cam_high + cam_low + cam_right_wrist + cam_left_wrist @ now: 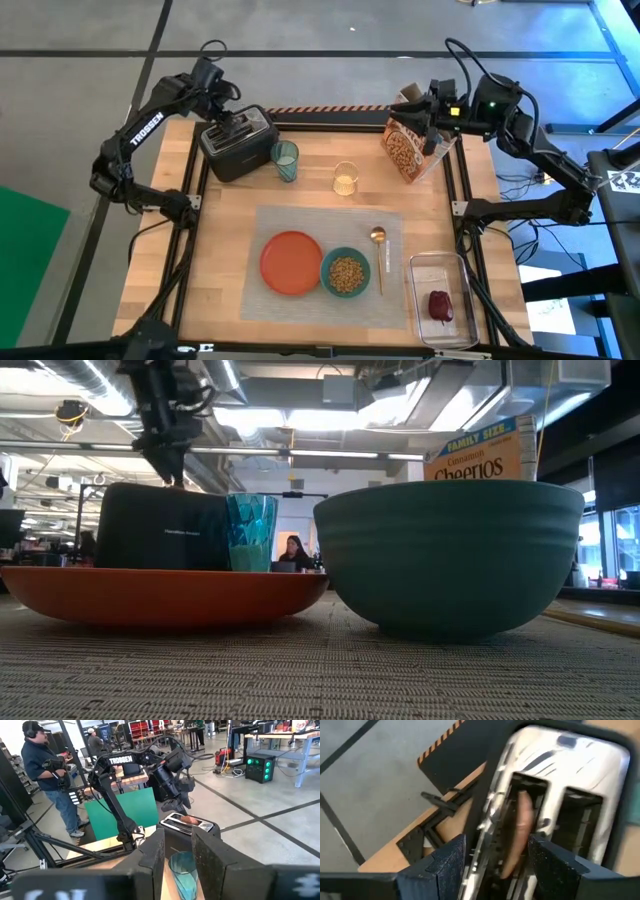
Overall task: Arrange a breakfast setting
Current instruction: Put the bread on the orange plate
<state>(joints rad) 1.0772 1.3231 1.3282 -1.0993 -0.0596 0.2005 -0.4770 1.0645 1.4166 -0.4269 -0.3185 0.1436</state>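
Above the black toaster at the table's ten o'clock, the left gripper hangs open, fingers straddling the toast slice standing in a slot. "TROSSEN" runs along that arm. At one o'clock the right gripper hovers above a "Family Size Cinnamon Cheerios" box. On the grey placemat near six o'clock sit the orange plate, teal bowl and gold spoon.

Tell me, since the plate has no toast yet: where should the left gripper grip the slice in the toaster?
Grip the toast slice by its top edge, coming straight down from above. It stands upright in a toaster slot, only that edge reachable. The left gripper, open, already straddles it.
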